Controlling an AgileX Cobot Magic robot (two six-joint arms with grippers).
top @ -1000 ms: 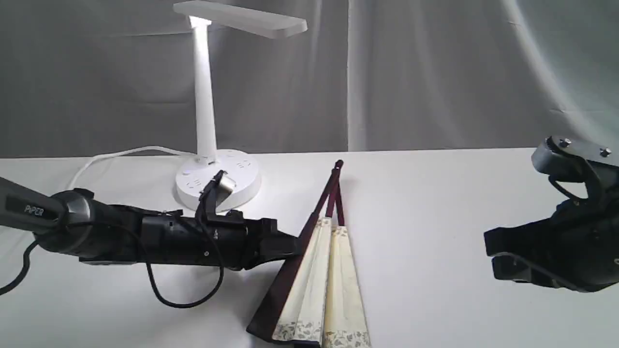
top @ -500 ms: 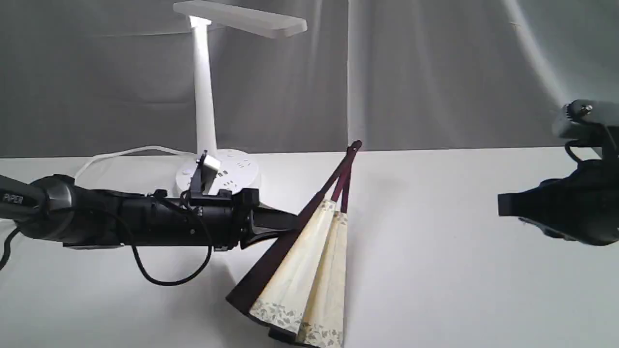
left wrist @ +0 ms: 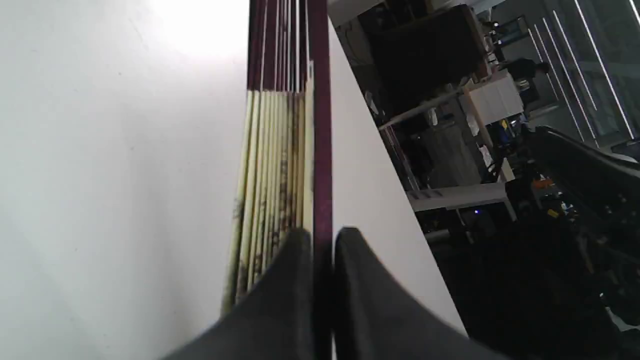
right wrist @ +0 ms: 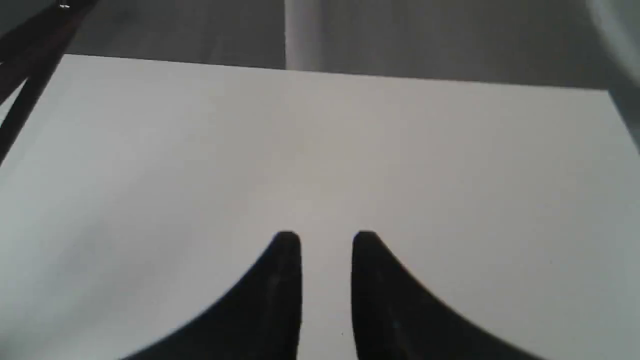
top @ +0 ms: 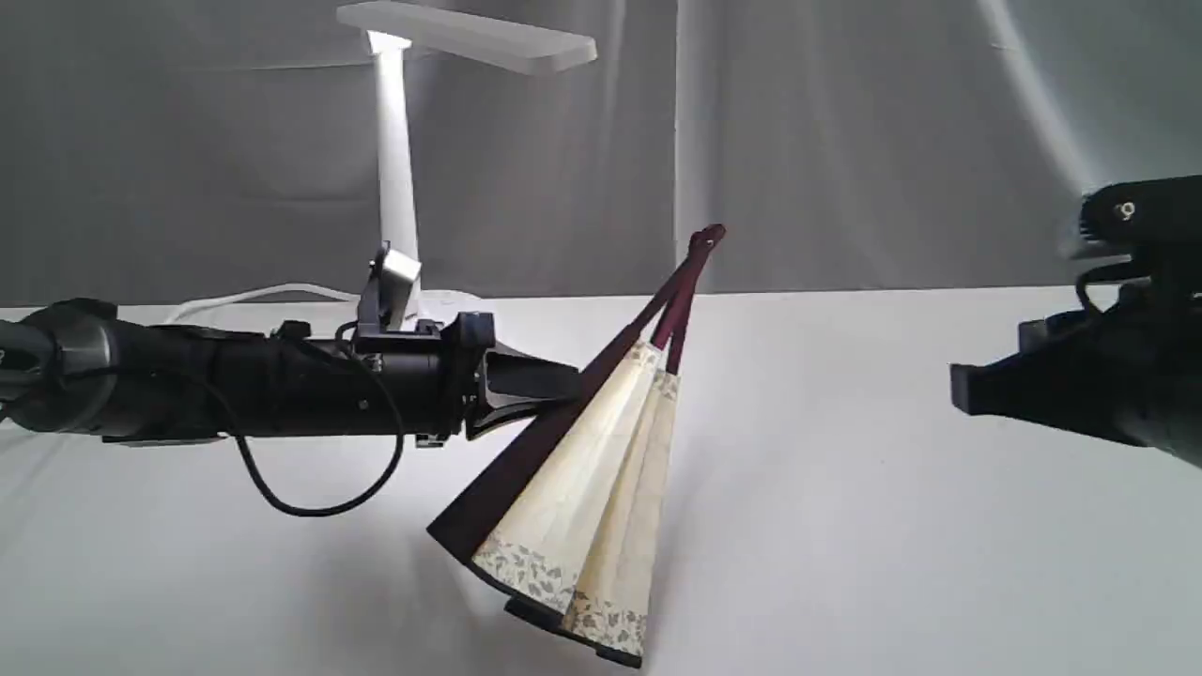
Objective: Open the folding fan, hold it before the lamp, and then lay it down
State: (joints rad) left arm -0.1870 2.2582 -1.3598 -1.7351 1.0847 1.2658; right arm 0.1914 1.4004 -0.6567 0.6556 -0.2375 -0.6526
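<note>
The folding fan hangs tilted in the air, only a little spread, showing cream folds, a grey floral border and maroon ribs. Its pivot end points up and right, and its wide end sits low near the table. My left gripper is shut on the fan's dark maroon guard; the left wrist view shows its fingers pinching that guard beside the stacked folds of the fan. The white lamp stands behind the left arm. My right gripper hovers far right, open and empty, with its fingers above bare table.
A white table carries everything. The lamp's white cord runs left along the back edge. A grey curtain closes off the rear. The left arm's black cable loops below it. The fan's ribs show at the right wrist view's corner.
My left gripper has risen, lifting the fan off the table and swinging its pivot end up and right. The right gripper rose and levelled out.
</note>
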